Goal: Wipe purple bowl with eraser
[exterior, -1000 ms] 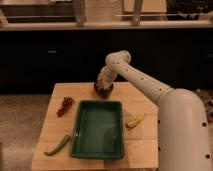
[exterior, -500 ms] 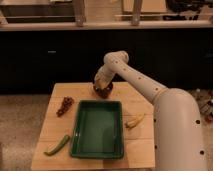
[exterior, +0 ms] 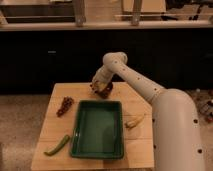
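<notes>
The purple bowl is small, dark and round. It sits on the wooden table just behind the far edge of the green tray. My gripper reaches down from the white arm over the bowl and hides most of it. It is shut on the eraser, of which only a small tan patch shows at the gripper tip, above the bowl.
A rectangular green tray fills the middle of the table. A bunch of dark red grapes lies to its left, a green pepper at the front left, and a yellow curved pepper to its right. A dark counter stands behind.
The gripper has shifted slightly to the left over the bowl with the eraser. The bowl and the other things have stayed in place.
</notes>
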`<state>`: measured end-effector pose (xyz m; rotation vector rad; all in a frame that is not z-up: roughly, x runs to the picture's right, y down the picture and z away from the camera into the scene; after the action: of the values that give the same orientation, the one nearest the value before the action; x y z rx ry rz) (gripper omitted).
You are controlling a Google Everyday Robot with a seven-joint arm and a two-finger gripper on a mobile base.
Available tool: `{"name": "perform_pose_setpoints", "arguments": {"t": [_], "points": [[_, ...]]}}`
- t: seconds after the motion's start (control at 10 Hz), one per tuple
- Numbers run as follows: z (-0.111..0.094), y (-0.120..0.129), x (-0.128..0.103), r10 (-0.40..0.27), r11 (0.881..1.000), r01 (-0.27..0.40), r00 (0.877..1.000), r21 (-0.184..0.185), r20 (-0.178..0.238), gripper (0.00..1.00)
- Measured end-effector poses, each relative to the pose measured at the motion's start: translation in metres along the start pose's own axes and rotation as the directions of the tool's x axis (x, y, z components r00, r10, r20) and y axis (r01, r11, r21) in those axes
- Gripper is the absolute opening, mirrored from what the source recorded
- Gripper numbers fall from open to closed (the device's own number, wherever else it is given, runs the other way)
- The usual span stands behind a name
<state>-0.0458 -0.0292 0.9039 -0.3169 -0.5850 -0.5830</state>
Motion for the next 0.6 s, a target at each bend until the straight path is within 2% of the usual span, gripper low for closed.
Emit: {"name": "perform_pose_setpoints", "arguments": {"t": [0.2,0.3,0.6], "points": [[-0.003,0.014,-0.001,0.011,1.0,-0.011,1.0,-0.023,0.005,0.0],[-0.008,0.025,0.007,0.031,0.999,-0.031,0.999,-0.028,-0.005,0.0],[-0.015,0.033,0.025,0.064,0.998,-0.065,0.997,-0.022,-0.041,0.0]]}}
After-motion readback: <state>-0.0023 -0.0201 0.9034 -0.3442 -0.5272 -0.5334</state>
